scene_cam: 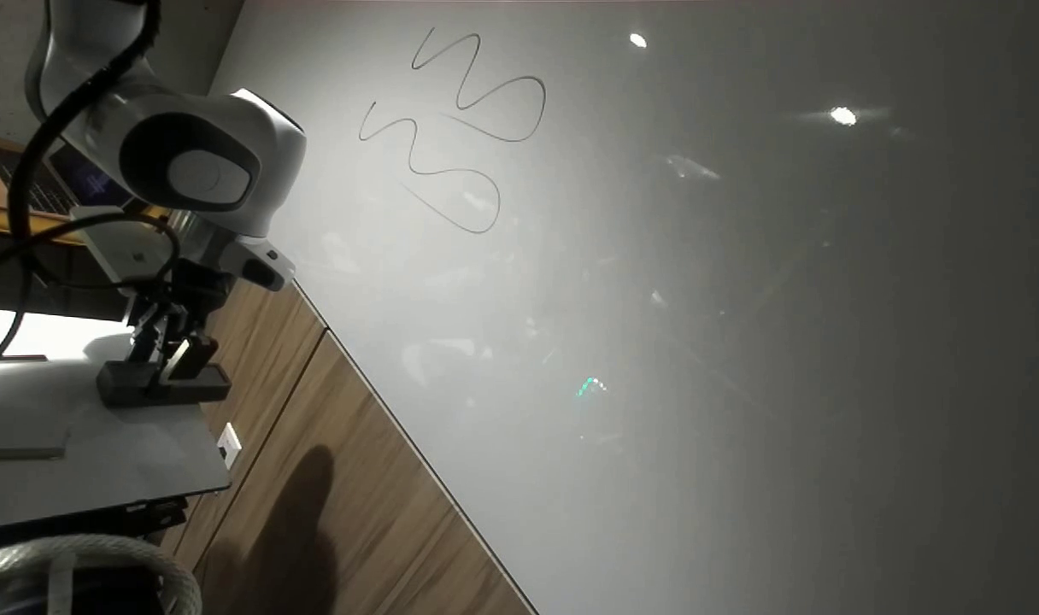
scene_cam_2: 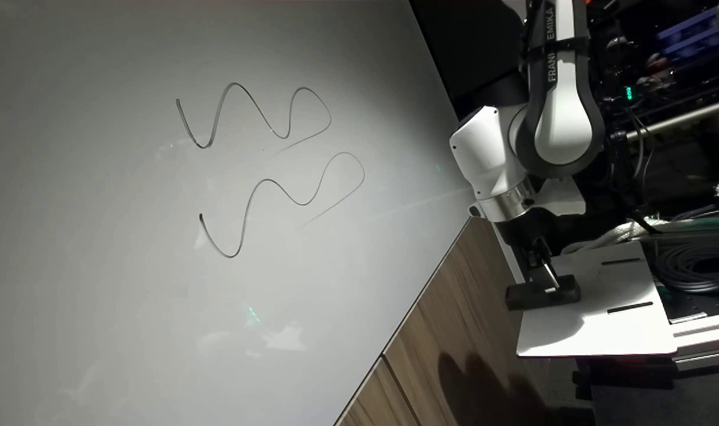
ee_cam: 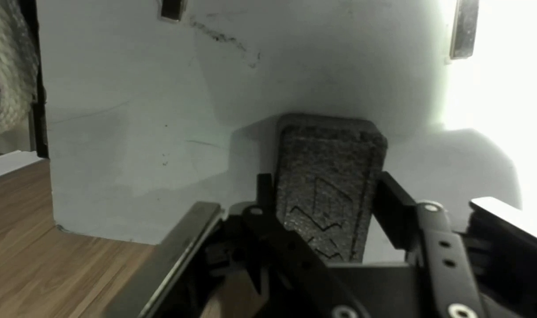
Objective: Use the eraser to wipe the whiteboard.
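Note:
The whiteboard (scene_cam: 742,359) fills much of both exterior views (scene_cam_2: 129,331). It bears two wavy dark pen lines; one is the upper line (scene_cam: 545,90) and one the lower line (scene_cam: 500,201). The eraser (ee_cam: 330,150) is a dark grey felt block with rounded corners. My gripper (ee_cam: 323,194) is closing on the eraser, one finger at each long side. In both exterior views the eraser (scene_cam: 126,386) lies between my gripper (scene_cam_2: 550,283) fingers on the small white table, apart from the whiteboard. Its end nearest the gripper base is hidden in the wrist view.
The small white table (ee_cam: 118,176) lies under the eraser and bears dark strips (ee_cam: 465,31). A wood panel (scene_cam: 383,512) runs below the whiteboard. A braided white hose (ee_cam: 8,66) stands beside the table. A laptop (scene_cam: 41,184) and coiled cables (scene_cam_2: 696,266) are near the arm.

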`<state>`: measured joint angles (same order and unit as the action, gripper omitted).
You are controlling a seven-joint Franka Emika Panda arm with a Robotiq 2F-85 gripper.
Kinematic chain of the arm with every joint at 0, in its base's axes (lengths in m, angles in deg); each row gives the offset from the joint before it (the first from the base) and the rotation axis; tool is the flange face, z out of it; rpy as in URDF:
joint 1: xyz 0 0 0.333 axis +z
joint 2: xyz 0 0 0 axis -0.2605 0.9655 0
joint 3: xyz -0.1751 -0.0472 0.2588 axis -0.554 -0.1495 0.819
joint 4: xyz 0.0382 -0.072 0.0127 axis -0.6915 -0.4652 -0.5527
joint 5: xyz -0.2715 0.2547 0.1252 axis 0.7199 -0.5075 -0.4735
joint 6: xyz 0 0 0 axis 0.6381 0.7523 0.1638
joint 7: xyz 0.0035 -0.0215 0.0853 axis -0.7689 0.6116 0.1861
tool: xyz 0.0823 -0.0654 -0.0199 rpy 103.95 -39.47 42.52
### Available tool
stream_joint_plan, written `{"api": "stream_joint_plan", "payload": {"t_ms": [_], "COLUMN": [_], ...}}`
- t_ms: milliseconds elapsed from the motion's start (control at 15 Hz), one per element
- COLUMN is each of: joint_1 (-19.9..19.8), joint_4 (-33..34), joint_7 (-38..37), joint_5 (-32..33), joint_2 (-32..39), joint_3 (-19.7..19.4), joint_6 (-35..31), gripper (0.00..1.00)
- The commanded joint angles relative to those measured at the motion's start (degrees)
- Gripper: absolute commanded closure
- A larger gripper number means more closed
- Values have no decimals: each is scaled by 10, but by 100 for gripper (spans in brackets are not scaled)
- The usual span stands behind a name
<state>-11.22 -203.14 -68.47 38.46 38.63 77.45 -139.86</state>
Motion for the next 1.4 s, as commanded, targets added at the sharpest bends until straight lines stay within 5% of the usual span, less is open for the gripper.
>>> {"api": "stream_joint_plan", "payload": {"t_ms": [0, 400, 733, 1333], "joint_1": [5, 12, 10, -2], "joint_4": [6, 55, 142, 433], "joint_7": [-23, -13, -30, -48], "joint_5": [27, 13, 79, 138], "joint_2": [1, -89, -166, -142], "joint_3": [-7, 9, 53, 152], "joint_6": [-10, 44, 44, 47], "gripper": [71, 71, 71, 71]}}
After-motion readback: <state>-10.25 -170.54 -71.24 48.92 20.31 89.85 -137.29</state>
